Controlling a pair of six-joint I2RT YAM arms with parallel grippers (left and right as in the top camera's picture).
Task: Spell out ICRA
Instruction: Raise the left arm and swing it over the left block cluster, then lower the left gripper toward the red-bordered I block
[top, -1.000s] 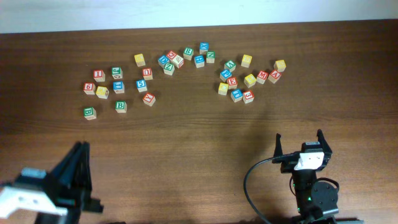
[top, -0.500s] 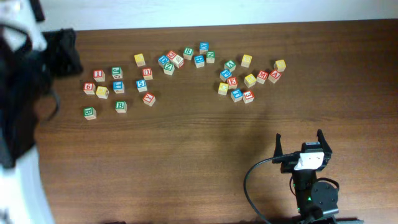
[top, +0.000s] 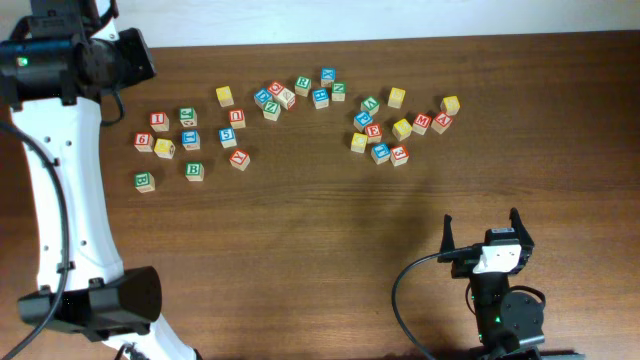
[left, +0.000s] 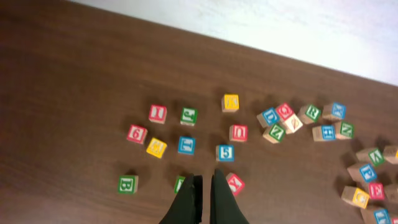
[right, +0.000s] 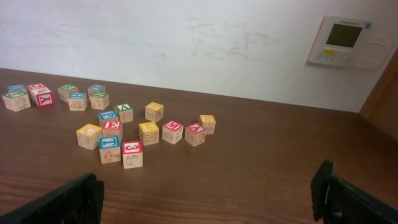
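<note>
Blocks (top: 237, 118) scattered near far edge of table (top: 300, 250), open wood in front, left fingers (left: 188, 202) together, right fingers (right: 339, 199) wide apart

Left wrist view: at bottom centre the closed left gripper (left: 206, 178) hides part of a green block (left: 180, 182); a blue block (left: 381, 216) is cut off at the lower right corner. Overhead, the left arm (top: 60, 200) runs off the lower left edge; many block letters are too small to read.
</note>
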